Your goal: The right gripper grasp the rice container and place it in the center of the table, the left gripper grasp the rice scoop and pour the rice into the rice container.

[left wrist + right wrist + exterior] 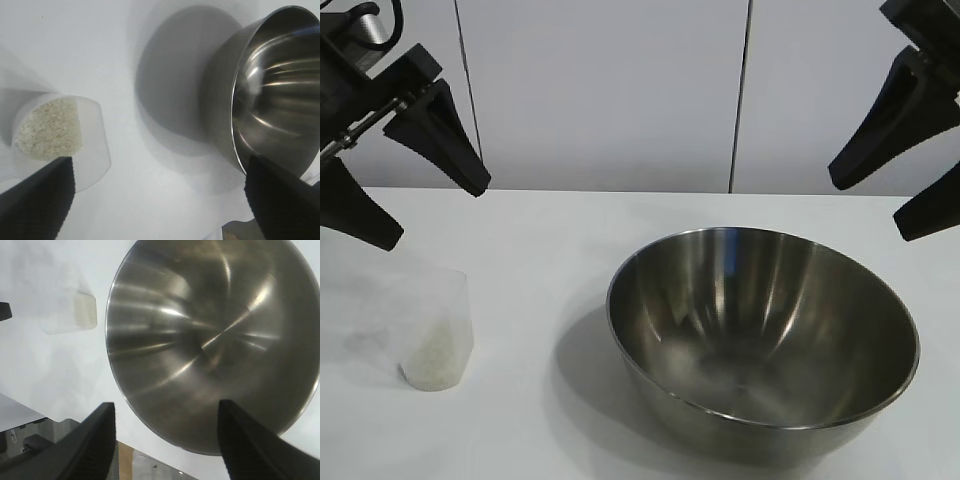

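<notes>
Rice container: the big shiny steel bowl sits upright on the near right part of the table, its inside bare. It lies below and to the near left of the right gripper, with clear air between them; nothing touches it.

Rice scoop: the small clear plastic cup stands upright at the near left, well apart from the bowl. It is just below the left gripper, a little toward the near side, and is not touched.

Rice: white grains fill the bottom of the scoop; seen from the left wrist they lie in a loose heap inside it.

Table: plain white top, carrying the bowl and the cup, with the bowl's shadow falling to its left.

Left gripper: it hangs in the air at the far left, pointing down and toward the middle, its two black fingers spread wide and holding nothing.

Right gripper: it hangs in the air at the far right edge, above the bowl's far right rim, fingers parted about halfway and holding nothing.
</notes>
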Robot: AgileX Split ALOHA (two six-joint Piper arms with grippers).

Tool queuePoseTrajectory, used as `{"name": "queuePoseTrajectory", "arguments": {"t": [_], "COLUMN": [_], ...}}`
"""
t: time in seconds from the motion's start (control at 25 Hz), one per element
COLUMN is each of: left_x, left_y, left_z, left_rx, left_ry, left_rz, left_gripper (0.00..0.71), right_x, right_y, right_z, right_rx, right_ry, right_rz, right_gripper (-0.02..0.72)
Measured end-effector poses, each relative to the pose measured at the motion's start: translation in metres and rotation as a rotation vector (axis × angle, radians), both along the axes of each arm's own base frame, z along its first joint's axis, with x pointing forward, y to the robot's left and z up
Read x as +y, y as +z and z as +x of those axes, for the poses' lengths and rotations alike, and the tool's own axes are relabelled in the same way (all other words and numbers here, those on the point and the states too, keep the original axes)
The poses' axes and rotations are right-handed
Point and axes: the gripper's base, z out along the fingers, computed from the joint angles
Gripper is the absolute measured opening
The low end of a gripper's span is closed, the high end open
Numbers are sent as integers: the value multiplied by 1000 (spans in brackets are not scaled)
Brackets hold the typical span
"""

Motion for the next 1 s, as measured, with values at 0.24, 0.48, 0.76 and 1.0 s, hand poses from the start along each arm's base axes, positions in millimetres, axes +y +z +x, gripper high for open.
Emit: {"name": "queuePoseTrajectory", "arguments": {"t": [0.24, 0.48, 0.76, 1.0], "left_x": [0, 0, 0, 0], "left_y": [0, 0, 0, 0], "left_z": [0, 0, 0, 0], "left_rx": [-1, -1, -1, -1], "left_ry": [1, 1, 1, 1], "left_rz": [0, 0, 0, 0], "left_gripper": [663, 663, 663, 663], "right_x": [-1, -15, -30, -28], "right_y": [1, 30, 10, -37], "right_z": [1, 9, 23, 52], "right_rx": [-7, -81, 16, 83], "right_ry": [16, 109, 89, 71], "right_rz": [-14, -238, -415, -398], "right_gripper": [408, 408, 408, 408]}}
